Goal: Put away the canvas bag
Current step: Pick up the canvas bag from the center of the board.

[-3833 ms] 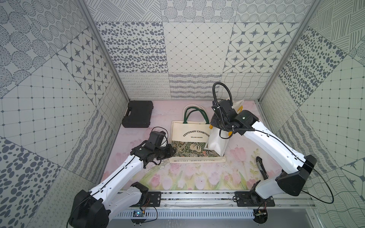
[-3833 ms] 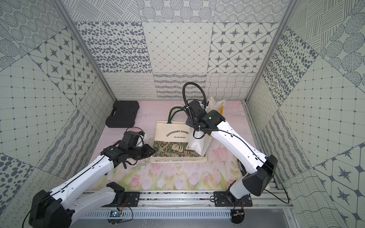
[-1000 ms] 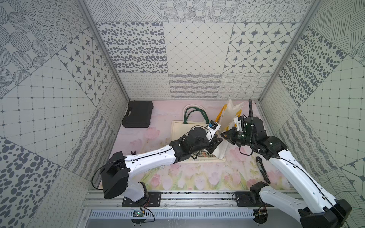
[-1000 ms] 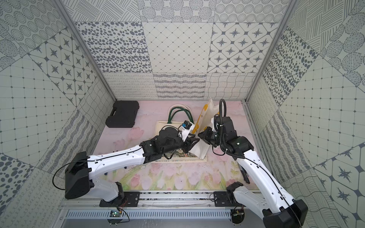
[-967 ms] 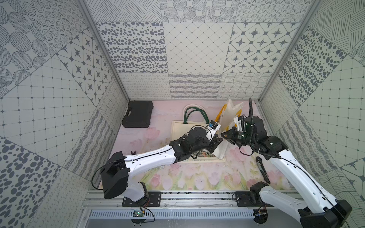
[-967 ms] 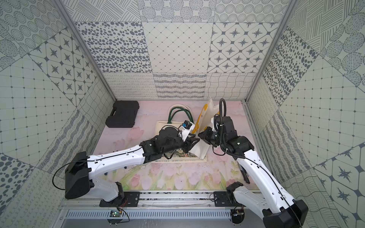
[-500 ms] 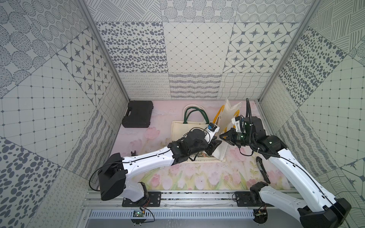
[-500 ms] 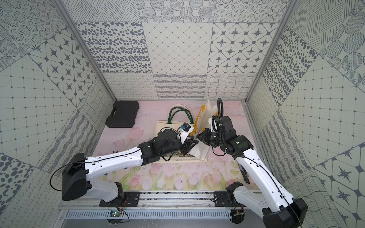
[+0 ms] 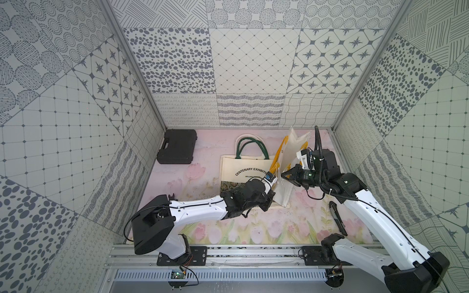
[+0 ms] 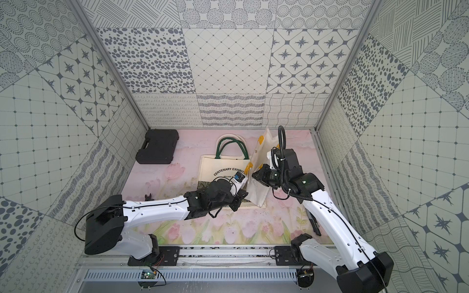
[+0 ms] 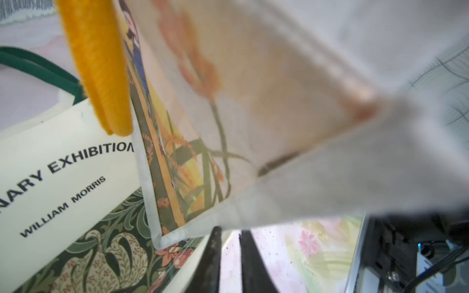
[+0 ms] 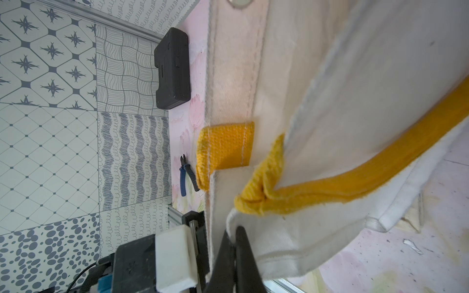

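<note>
Canvas bag (image 9: 291,152) upright, hem pinched in right jaws, tote (image 9: 241,170) flat alongside

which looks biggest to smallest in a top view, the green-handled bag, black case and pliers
1. green-handled bag, even partly hidden
2. black case
3. pliers, by far the smallest
All three lie on the table, so nearness hardly skews this.

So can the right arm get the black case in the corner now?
Probably not. The right gripper is shut on the yellow-handled canvas bag, holding it up, and the black case lies in the far corner beyond the flat William Morris tote, a long stretch.
</note>
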You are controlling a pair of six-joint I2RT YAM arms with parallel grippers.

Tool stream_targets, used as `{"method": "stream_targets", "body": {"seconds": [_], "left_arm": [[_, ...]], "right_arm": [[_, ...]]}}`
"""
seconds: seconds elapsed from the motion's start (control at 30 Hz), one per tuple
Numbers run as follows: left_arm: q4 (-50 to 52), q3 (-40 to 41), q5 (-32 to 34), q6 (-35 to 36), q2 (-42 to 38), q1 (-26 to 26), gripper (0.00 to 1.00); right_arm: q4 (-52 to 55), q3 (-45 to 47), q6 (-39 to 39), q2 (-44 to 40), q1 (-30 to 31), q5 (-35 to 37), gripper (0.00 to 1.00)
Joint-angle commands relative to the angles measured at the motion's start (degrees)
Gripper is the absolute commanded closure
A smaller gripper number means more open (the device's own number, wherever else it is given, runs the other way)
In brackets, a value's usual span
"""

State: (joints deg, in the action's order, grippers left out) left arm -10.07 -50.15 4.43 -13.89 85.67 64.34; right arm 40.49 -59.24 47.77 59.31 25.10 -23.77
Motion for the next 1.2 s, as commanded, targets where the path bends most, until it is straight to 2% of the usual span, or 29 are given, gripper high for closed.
{"method": "stream_targets", "body": {"seconds": [0.0,0.43,0.93,0.97,1.07,1.17], "left_arm": [[-3.7,-1.8,7.7,3.5,1.1,1.1,1.00],[-0.4,-5.5,11.9,5.7,-2.1,1.2,1.00],[-0.3,-9.2,9.4,5.2,-1.0,1.1,1.00],[0.2,-9.2,8.7,4.9,-1.3,1.1,1.00],[0.9,-7.8,6.1,3.1,-3.0,1.1,1.00],[0.6,-5.1,4.1,1.6,-5.0,1.1,1.00]], "right_arm": [[-2.5,-0.4,-0.4,-0.1,0.4,-1.0,1.00],[-2.1,0.7,-0.3,-0.7,0.3,-1.6,1.00],[-4.3,4.9,2.4,-2.8,0.8,-2.9,1.00],[-4.4,4.9,2.4,-2.7,0.8,-3.0,0.98],[-4.8,4.5,2.1,-2.6,0.8,-3.6,0.85],[-0.9,1.0,-1.4,-1.5,0.8,-2.1,0.74]]}}
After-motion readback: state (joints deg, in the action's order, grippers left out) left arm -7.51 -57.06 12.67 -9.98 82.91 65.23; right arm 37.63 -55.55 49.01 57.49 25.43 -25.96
